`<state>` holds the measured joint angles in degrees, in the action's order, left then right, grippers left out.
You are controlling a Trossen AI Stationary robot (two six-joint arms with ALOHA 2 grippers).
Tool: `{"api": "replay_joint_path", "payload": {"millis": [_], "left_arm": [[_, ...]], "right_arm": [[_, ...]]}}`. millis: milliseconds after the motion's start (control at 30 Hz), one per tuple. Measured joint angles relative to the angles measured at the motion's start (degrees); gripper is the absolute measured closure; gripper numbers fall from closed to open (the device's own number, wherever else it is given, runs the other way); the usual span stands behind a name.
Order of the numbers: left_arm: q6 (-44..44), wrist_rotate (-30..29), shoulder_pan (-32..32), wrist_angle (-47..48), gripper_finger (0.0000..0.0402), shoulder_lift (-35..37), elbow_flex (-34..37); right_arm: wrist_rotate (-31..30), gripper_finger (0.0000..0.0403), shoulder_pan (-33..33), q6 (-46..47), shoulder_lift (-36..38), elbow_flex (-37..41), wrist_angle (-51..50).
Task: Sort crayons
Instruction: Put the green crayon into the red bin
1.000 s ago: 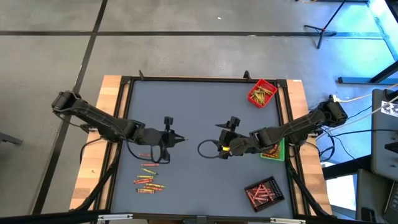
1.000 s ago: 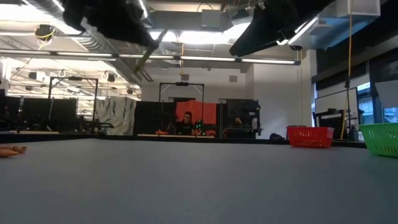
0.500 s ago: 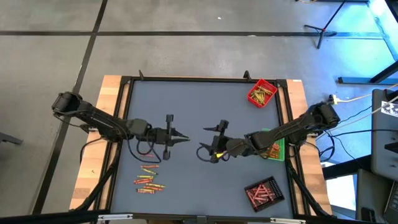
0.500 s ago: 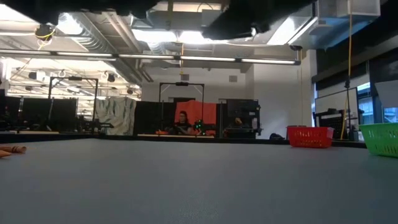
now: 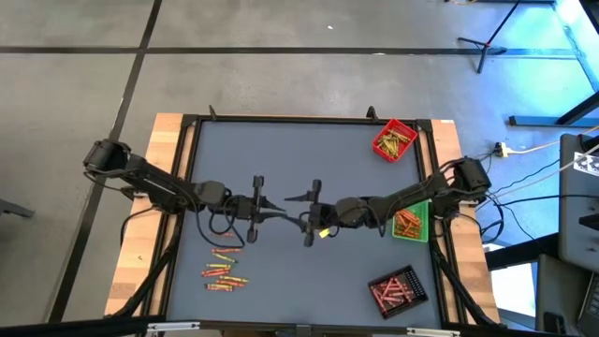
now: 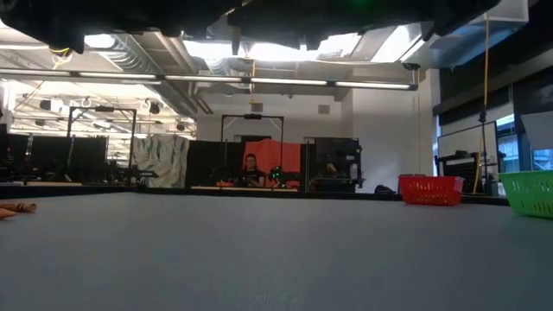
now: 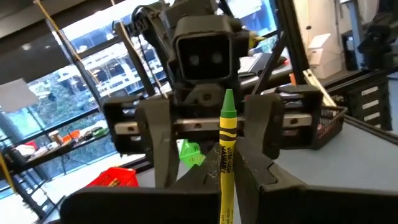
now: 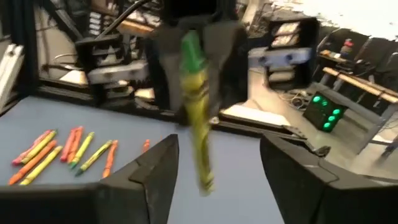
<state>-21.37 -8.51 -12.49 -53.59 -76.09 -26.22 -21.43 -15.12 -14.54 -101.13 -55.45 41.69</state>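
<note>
Above the grey table centre, the left end effector pinched a yellow-green crayon, green tip toward the right end effector, whose fingers were spread.

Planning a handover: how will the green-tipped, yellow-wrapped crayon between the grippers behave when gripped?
Probably stiff: the green-tipped, yellow-wrapped crayon juts straight from the left gripper toward the open right gripper without sagging. Likely light yet snappable, being thin. Its round body may roll if dropped.
</note>
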Motion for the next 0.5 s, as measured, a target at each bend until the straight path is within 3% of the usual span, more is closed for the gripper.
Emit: {"api": "replay_joint_path", "payload": {"millis": [233,500], "left_arm": [[-0.04,-0.28,0.37,-0.19,0.0396,-0.44,-0.09],[0.28,0.97,0.33,-1.07,0.0396,-0.44,-0.11]], "right_arm": [[2.67,0.0223,-0.01,-0.94,-0.08,-0.06,1.54],[4.48,0.0349,0.64,-0.73,-0.08,-0.06,1.42]]}}
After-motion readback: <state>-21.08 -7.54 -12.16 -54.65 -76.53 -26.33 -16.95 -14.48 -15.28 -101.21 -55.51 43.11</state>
